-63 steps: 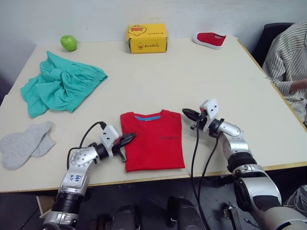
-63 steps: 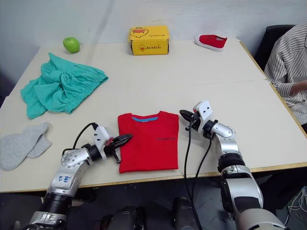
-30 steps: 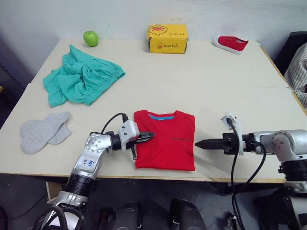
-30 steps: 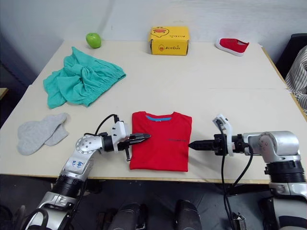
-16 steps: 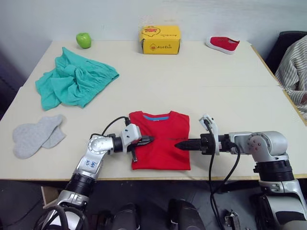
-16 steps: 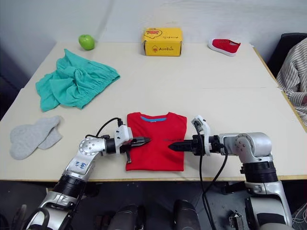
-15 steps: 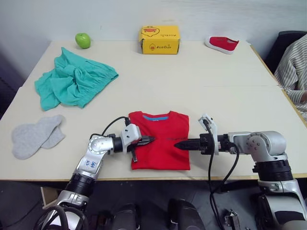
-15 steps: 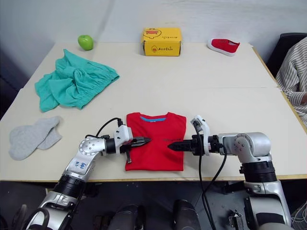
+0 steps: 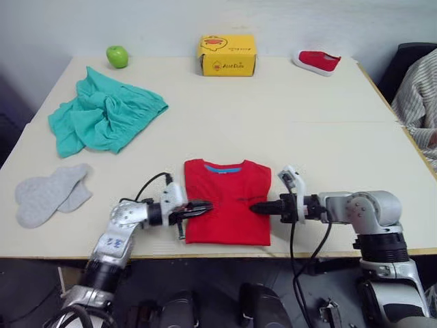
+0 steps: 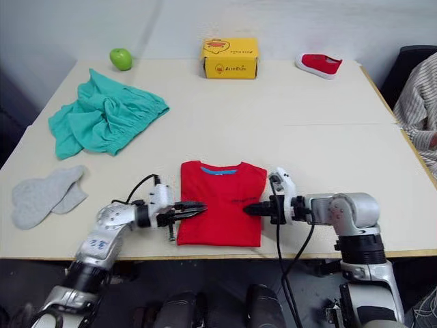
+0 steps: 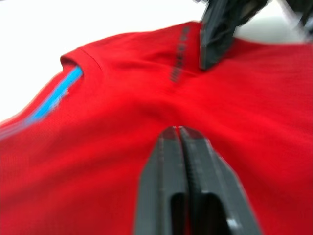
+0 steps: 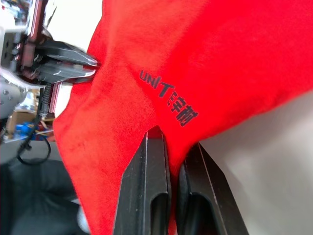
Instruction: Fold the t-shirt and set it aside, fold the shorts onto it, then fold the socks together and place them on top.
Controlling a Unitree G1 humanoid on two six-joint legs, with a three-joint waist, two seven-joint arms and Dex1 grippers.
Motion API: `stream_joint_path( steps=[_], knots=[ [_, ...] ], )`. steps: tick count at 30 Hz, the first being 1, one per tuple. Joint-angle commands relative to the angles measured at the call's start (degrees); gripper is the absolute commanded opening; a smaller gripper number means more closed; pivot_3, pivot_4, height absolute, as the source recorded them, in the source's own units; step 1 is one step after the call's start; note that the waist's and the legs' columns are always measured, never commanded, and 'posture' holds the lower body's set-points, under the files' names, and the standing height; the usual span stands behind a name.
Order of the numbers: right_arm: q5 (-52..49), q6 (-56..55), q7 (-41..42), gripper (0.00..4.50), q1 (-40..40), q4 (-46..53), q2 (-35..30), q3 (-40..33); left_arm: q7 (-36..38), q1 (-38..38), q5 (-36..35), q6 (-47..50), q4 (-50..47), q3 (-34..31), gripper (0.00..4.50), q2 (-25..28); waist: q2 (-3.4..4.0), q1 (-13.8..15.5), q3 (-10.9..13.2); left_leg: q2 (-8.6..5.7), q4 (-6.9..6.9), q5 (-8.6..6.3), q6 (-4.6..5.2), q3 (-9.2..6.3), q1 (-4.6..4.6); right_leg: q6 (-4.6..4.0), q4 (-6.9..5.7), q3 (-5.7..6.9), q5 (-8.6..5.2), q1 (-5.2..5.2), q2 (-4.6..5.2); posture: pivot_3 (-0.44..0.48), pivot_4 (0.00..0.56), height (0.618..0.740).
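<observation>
Only one of two end effectors pinches the folded t-shirt (image 9: 227, 201): the left end effector (image 9: 202, 206) is shut on nothing over its left part, the right end effector (image 9: 258, 207) clenched on its right edge beside the dark chest print. The t-shirt lies flat at the near edge of the surface (image 9: 293, 116), collar pointing away. Farther back and to the left of the t-shirt sit the crumpled shorts (image 9: 102, 119); the socks (image 9: 49, 193) lie well left of it.
</observation>
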State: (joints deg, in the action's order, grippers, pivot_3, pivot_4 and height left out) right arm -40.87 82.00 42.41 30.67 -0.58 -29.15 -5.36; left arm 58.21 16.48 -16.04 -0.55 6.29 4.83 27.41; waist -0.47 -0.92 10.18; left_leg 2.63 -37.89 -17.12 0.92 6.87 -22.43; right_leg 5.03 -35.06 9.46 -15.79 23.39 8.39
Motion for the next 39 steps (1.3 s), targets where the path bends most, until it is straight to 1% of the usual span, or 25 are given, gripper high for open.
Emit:
stream_joint_path(
  steps=[1,2,6,9,10,11,12,14,16,18,20,23,24,25,28,31,33,34,35,37,38,39],
  knots=[
    [-1.2,2.91,-1.39,0.0,-1.11,-0.22,-2.64,-5.34,0.91,-0.33,-5.77,1.12,-8.22,-4.19,1.53,1.34,0.02,0.99,0.02,-0.01,-0.1,-0.01,0.02,0.03,-0.12,0.0,-0.02,-0.02,0.0,0.09,0.0,0.0,0.15,0.74],
    [-1.41,3.29,-1.47,0.0,-1.42,-0.56,-3.76,-7.17,0.66,-0.71,-6.98,1.65,-10.17,-5.3,1.84,1.57,0.03,1.23,0.02,-0.06,-0.18,-0.03,0.09,0.03,-0.21,0.04,-0.01,-0.04,0.03,0.12,0.01,0.0,0.15,0.74],
    [-0.97,2.15,0.67,0.0,-4.36,-3.61,-12.44,-12.03,-0.17,-3.56,-11.11,6.21,-17.52,-9.01,3.1,4.06,0.08,1.73,0.04,-0.28,-0.28,-0.2,0.42,0.08,-0.39,0.22,0.1,-0.18,0.13,0.19,0.12,0.0,0.15,0.74],
    [0.39,-1.68,4.47,0.0,-6.82,-8.98,-20.38,-13.36,-0.12,-6.25,-14.24,8.84,-21.83,-11.66,4.05,6.28,0.1,1.62,0.06,-0.36,-0.27,-0.26,0.51,0.24,-0.41,0.26,0.15,-0.15,0.16,0.25,0.12,0.0,0.15,0.74],
    [0.74,-2.97,5.51,0.0,-7.17,-10.52,-22.05,-13.22,-0.2,-6.82,-14.91,9.6,-22.67,-12.25,4.36,6.83,0.11,1.58,0.07,-0.36,-0.27,-0.27,0.52,0.28,-0.41,0.27,0.2,-0.13,0.16,0.26,0.12,0.0,0.15,0.74],
    [2.39,-6.95,7.87,0.0,-7.39,-13.91,-24.76,-12.3,0.3,-7.79,-15.75,10.21,-23.68,-13.17,4.46,7.77,0.1,1.52,0.07,-0.37,-0.27,-0.29,0.55,0.34,-0.4,0.28,0.22,-0.11,0.16,0.27,0.11,0.0,0.15,0.74],
    [4.51,-11.77,10.58,0.0,-7.16,-17.87,-27.33,-11.04,0.72,-8.82,-16.37,10.84,-24.53,-14.08,4.46,8.83,0.1,1.44,0.07,-0.36,-0.27,-0.29,0.55,0.37,-0.4,0.3,0.24,-0.1,0.17,0.28,0.09,0.0,0.15,0.74],
    [7.75,-18.84,14.72,0.0,-6.08,-23.99,-30.44,-8.52,1.03,-10.04,-16.92,11.39,-25.42,-15.17,4.46,10.03,0.13,1.06,0.08,-0.35,-0.27,-0.29,0.55,0.53,-0.36,0.39,0.33,-0.09,0.22,0.28,0.08,0.0,0.15,0.74],
    [13.85,-27.27,19.76,0.0,-3.42,-30.23,-33.33,-2.18,1.9,-11.22,-17.16,10.81,-25.25,-16.31,4.46,10.94,0.15,0.74,0.1,-0.35,-0.27,-0.28,0.57,0.66,-0.28,0.47,0.53,-0.16,0.26,0.28,0.09,0.0,0.15,0.74],
    [20.13,-36.3,22.95,0.0,1.03,-37.93,-34.42,2.95,3.12,-12.29,-17.55,10.9,-25.05,-17.32,4.46,12.01,0.15,0.45,0.11,-0.3,-0.25,-0.3,0.59,0.83,-0.12,0.49,0.53,-0.27,0.27,0.26,0.09,0.0,0.15,0.74],
    [24.24,-41.98,24.22,0.0,5.17,-44.62,-34.06,5.63,3.87,-13.19,-18.17,11.31,-24.88,-18.17,4.46,12.82,0.2,-0.08,0.14,-0.21,-0.19,-0.32,0.53,1.02,0.06,0.47,0.46,-0.4,0.27,0.27,0.07,0.0,0.15,0.74],
    [26.36,-43.73,26.66,0.0,10.53,-51.97,-32.59,6.61,4.48,-14.08,-18.8,11.93,-25.22,-19.03,4.46,13.73,0.29,-0.63,0.2,-0.14,-0.16,-0.32,0.42,1.08,0.06,0.39,0.39,-0.42,0.22,0.35,0.04,0.0,0.15,0.74],
    [26.41,-44.61,29.35,0.0,11.26,-52.68,-32.48,6.87,4.23,-14.28,-18.98,12.09,-25.44,-19.39,4.46,13.76,0.3,-0.65,0.2,-0.07,-0.17,-0.3,0.36,1.11,0.06,0.36,0.38,-0.42,0.21,0.35,-0.02,0.0,0.15,0.74],
    [26.54,-44.67,31.57,0.25,12.03,-53.31,-32.37,7.11,3.77,-14.42,-19.06,12.15,-25.54,-19.67,4.49,13.69,0.32,-0.64,0.21,-0.03,-0.17,-0.29,0.34,1.14,0.06,0.35,0.39,-0.42,0.2,0.35,-0.06,0.0,0.15,0.74],
    [28.42,-49.9,29.09,1.02,13.2,-55.43,-32.01,5.66,2.13,-15.94,-18.78,12.08,-26.02,-20.63,4.5,13.04,0.35,-0.66,0.23,-0.01,-0.17,-0.29,0.34,1.22,0.07,0.35,0.32,-0.45,0.2,0.35,-0.09,0.0,0.15,0.74],
    [29.27,-55.12,29.13,2.12,10.24,-53.46,-33.88,4.31,2.11,-18.7,-18.79,12.54,-26.34,-21.03,4.5,13.19,0.37,-0.67,0.24,-0.01,-0.18,-0.3,0.35,1.3,0.09,0.35,0.37,-0.52,0.2,0.37,-0.07,0.0,0.15,0.74],
    [30.35,-62.09,28.32,2.83,6.62,-51.42,-36.24,2.88,1.44,-19.81,-18.21,11.21,-25.91,-22.06,4.5,12.61,0.43,-0.45,0.27,0.01,-0.18,-0.32,0.33,1.32,0.11,0.35,0.42,-0.52,0.2,0.38,-0.08,0.0,0.15,0.74],
    [31.16,-66.86,25.9,3.16,4.8,-50.25,-37.18,1.68,1.17,-19.87,-17.58,9.37,-25.11,-22.77,4.5,12.06,0.54,-0.19,0.34,0.0,-0.18,-0.32,0.33,1.31,0.11,0.35,0.41,-0.52,0.2,0.39,-0.06,0.0,0.15,0.74],
    [32.1,-73.68,23.98,3.51,2.47,-49.02,-38.15,0.53,0.59,-19.93,-16.58,7.41,-24.01,-23.66,4.5,11.57,0.63,0.09,0.38,-0.03,-0.19,-0.33,0.36,1.31,0.1,0.35,0.41,-0.52,0.2,0.38,-0.02,0.0,0.15,0.74],
    [32.38,-85.23,24.32,4.26,-3.04,-44.86,-39.61,-1.84,-0.77,-20.37,-15.76,5.48,-22.28,-25.78,4.5,10.91,0.65,0.19,0.39,-0.05,-0.22,-0.34,0.38,1.39,0.13,0.36,0.37,-0.57,0.2,0.4,0.0,0.0,0.15,0.74],
    [32.44,-89.32,23.74,4.48,-5.03,-43.06,-39.67,-2.87,-1.25,-20.76,-15.62,5.21,-21.86,-26.57,4.5,10.9,0.66,0.16,0.38,-0.03,-0.21,-0.35,0.37,1.4,0.14,0.36,0.37,-0.57,0.2,0.41,-0.02,0.0,0.15,0.74],
    [31.96,-91.23,23.31,4.48,-6.55,-40.62,-39.19,-3.88,-1.39,-21.63,-15.6,5.05,-21.52,-27.52,4.5,11.04,0.66,0.04,0.38,-0.01,-0.2,-0.35,0.35,1.42,0.19,0.36,0.35,-0.59,0.2,0.39,-0.04,0.0,0.15,0.74]
  ],
)
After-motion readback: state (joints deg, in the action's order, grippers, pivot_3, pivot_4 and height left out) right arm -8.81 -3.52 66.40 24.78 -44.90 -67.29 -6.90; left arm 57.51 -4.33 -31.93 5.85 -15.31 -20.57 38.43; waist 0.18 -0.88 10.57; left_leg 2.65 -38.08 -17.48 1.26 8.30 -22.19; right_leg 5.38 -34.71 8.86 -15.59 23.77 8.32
